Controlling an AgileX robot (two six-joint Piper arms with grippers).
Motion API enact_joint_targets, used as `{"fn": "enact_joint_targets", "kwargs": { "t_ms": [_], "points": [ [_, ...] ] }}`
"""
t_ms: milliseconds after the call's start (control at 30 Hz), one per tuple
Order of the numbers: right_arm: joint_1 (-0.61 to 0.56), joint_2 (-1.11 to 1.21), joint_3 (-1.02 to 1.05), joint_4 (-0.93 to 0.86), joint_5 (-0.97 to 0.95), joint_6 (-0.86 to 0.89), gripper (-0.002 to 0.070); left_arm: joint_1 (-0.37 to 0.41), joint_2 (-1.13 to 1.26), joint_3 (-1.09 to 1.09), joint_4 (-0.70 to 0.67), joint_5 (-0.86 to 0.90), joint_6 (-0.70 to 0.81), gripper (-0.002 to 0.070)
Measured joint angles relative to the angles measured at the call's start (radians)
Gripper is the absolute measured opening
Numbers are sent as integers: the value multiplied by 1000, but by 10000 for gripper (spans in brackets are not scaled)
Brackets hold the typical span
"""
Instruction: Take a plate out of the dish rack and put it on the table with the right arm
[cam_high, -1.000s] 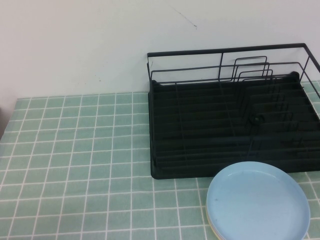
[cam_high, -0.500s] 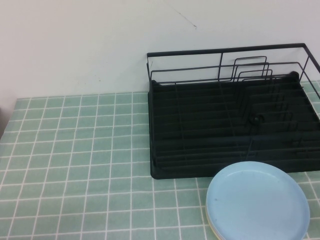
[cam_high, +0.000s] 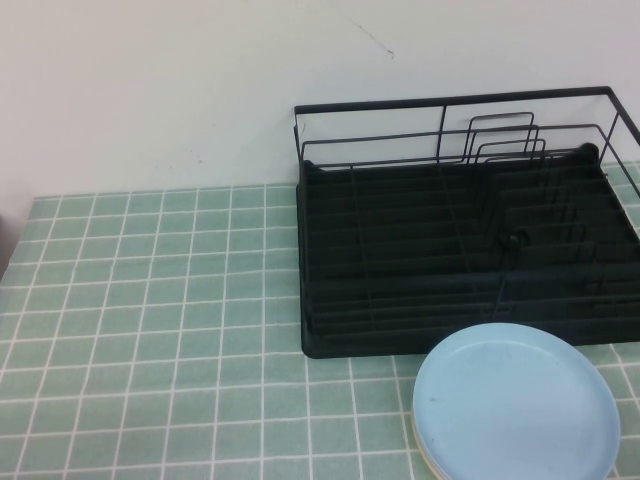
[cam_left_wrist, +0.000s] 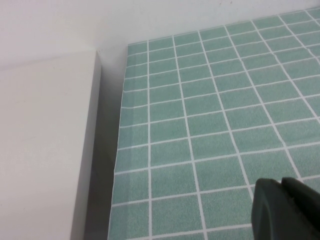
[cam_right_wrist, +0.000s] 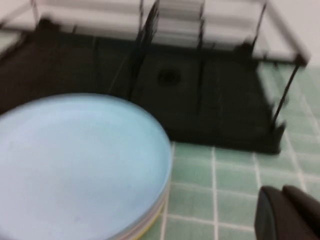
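High view is showing no arms, just the plate (cam_high: 516, 403) lying flat on the table (cam_high: 150, 300), topping a small stack just in front of the rack (cam_high: 465, 250). Right gripper (cam_right_wrist: 290, 212) is showing only in its wrist view: clenched shut, empty, hovering beside the plate, rack beyond. Left gripper (cam_left_wrist: 287, 207) is hanging over bare tiles near the table edge; it's shut and empty.

1. Left gripper (cam_left_wrist: 286, 210): I see only its black fingertips at the edge of the left wrist view, poised above the table (cam_left_wrist: 210, 100), holding nothing.
2. Right gripper (cam_right_wrist: 287, 215): black fingertips pressed together, empty, above the table; neither arm shows in my high view.
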Motion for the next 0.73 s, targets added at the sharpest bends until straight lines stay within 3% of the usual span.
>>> {"fn": "enact_joint_targets", "kwargs": {
  "t_ms": [733],
  "points": [
    [0, 0, -6, -56, 37, 8, -1, 0, 0, 0, 0, 0, 0, -3]
  ]
}}
